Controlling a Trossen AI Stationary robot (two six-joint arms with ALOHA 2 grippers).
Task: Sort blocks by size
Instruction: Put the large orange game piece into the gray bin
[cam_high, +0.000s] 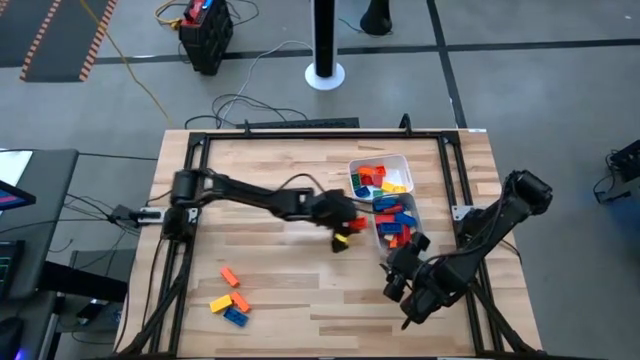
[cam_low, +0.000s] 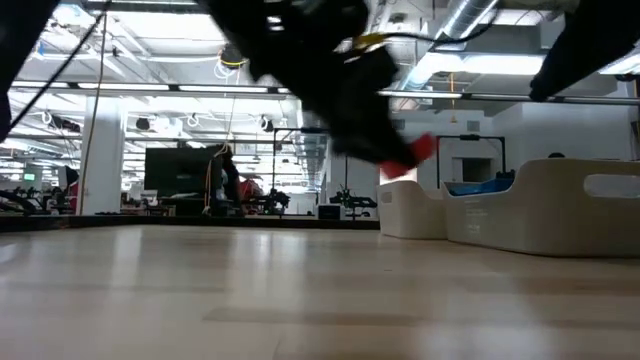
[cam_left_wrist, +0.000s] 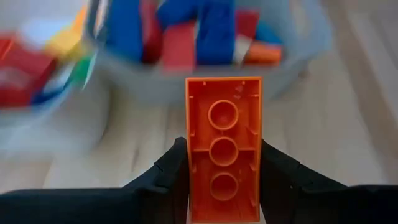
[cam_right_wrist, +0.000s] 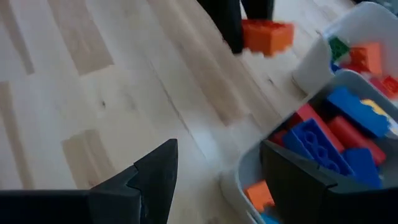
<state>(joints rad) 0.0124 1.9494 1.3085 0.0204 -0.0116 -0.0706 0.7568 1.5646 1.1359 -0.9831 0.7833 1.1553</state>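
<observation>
Toward the far right corner of the pale wooden plank surface (cam_high: 280, 260) stand a white plastic tub (cam_high: 398, 160) and, nearer, a clear plastic tub (cam_high: 418, 215), both heaped with mixed studded toy bricks. The left gripper (cam_high: 350, 222), beside them, has its jaws clamped on a long orange brick (cam_left_wrist: 224, 149), hollow underside showing. The right gripper (cam_high: 400, 280) waits open-jawed by the clear tub. Four loose bricks (cam_high: 230, 300) lie near the left front corner.

The high view looks straight down on the whole worktop (cam_high: 300, 270); the low view sits at its surface, facing level into the room. Each wrist view looks closely past its own fingers, and both share the clear tub (cam_left_wrist: 205, 81) of blocks (cam_right_wrist: 323, 146)
</observation>
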